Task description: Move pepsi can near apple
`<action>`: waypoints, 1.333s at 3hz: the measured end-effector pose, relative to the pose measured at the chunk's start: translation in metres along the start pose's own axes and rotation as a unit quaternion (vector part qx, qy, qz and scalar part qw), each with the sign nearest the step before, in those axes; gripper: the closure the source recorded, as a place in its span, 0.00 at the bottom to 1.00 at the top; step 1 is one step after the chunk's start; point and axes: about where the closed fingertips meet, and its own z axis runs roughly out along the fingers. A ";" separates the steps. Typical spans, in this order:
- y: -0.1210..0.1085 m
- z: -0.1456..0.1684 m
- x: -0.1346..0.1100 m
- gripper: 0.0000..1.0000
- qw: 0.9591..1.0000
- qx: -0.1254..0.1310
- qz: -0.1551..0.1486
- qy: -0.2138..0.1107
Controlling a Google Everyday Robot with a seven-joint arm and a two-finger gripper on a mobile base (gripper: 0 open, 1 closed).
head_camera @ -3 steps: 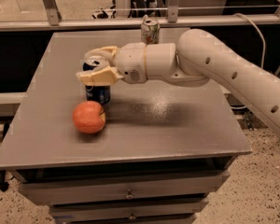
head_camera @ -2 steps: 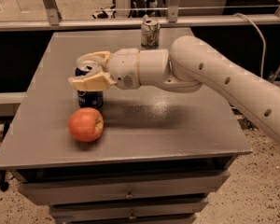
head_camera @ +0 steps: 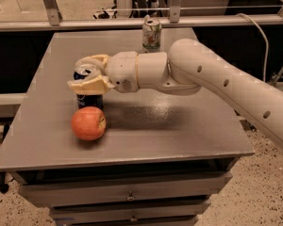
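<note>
In the camera view, the jaws sit over the left half of the desk (head_camera: 188,131), well back from its front edge. The arm (head_camera: 212,74) carries them in from the right. They are opening around the upper part of the pepsi can (head_camera: 90,100), with 1 finger (head_camera: 91,84) across its front and the other behind its rim.

The pepsi can stands upright, and I cannot tell whether its base rests on the desk or hangs just above it. The apple (head_camera: 88,123) lies just in front of it, toward the front-left corner. It overlaps the can's base in this view, so the 2 may be touching. A green can (head_camera: 152,33) stands well apart at the back edge.

The placing looks nearly done, and the step in hand is setting down and letting go. To do it well:
- Lower straight until the base sits flat, with no more travel toward the front edge, because the round apple would likely roll if pushed.
- Part the jaws evenly and only slightly wider than the can, so neither finger drags it.
- Rise straight up before drawing back to the right, because a sideways sweep could tip the can or knock the apple.
</note>
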 end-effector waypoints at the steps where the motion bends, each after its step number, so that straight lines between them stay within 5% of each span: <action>1: 0.002 0.002 0.000 0.59 1.000 -0.003 -0.013 0.003; 3: 0.005 0.003 -0.002 0.12 0.999 -0.005 -0.031 0.002; 4: 0.006 0.002 -0.002 0.00 0.999 -0.005 -0.034 0.003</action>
